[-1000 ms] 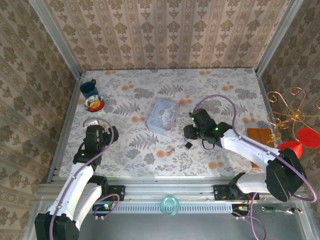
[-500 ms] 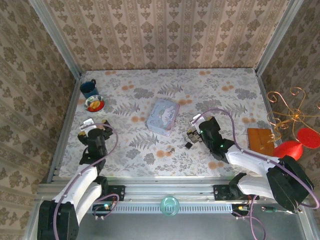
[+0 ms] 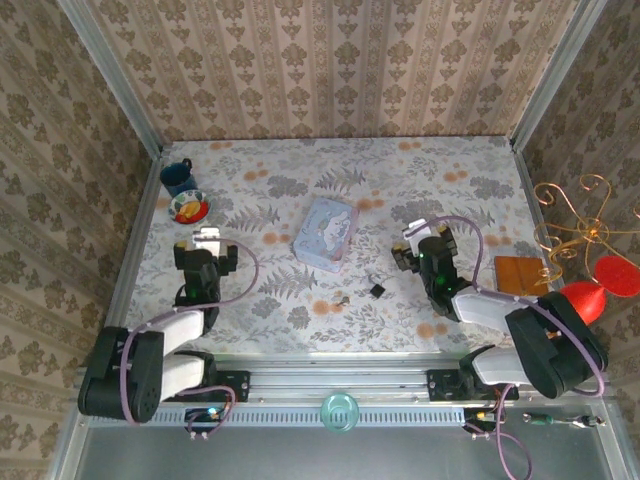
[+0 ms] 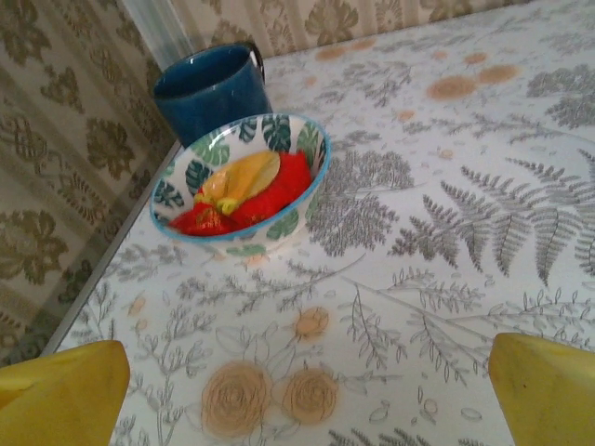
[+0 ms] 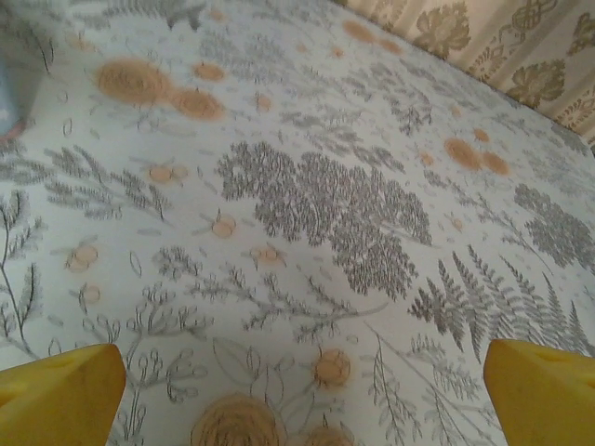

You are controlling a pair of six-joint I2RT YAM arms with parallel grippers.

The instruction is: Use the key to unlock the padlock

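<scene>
Damask wallpaper closes three sides of a table spread with a fern-and-rose cloth [image 3: 270, 300]. From above, the padlock [image 3: 378, 290] lies on the cloth near the front middle. The key [image 3: 343, 299] lies just beside it on its left, not touching. Both are too small to read a long axis or which way the shackle points. The right gripper [image 3: 424, 246] reaches out ahead of its arm, and the padlock lies to its left, a little nearer the bases. The left gripper [image 3: 206, 248] is well apart from both, across the table, so I judge the right arm the nearer one. A pale blue tin [image 3: 327, 232] lies beyond the key with its lid shut. At far left stand a blue mug [image 3: 177, 177] and a patterned bowl [image 3: 190, 208].

Left wrist view: the yellow fingertips [image 4: 60, 390] sit at opposite bottom corners, so the jaws are spread wide with nothing between them. Ahead, the bowl holds red and yellow pieces. The mug stands just behind it, its inside partly showing.

Right wrist view: yellow fingertips [image 5: 539, 386] sit at both bottom corners, spread wide and holding nothing. They face over the cloth toward the far wall, so reaching the padlock would likely mean swinging the wrist back to its left.
</scene>
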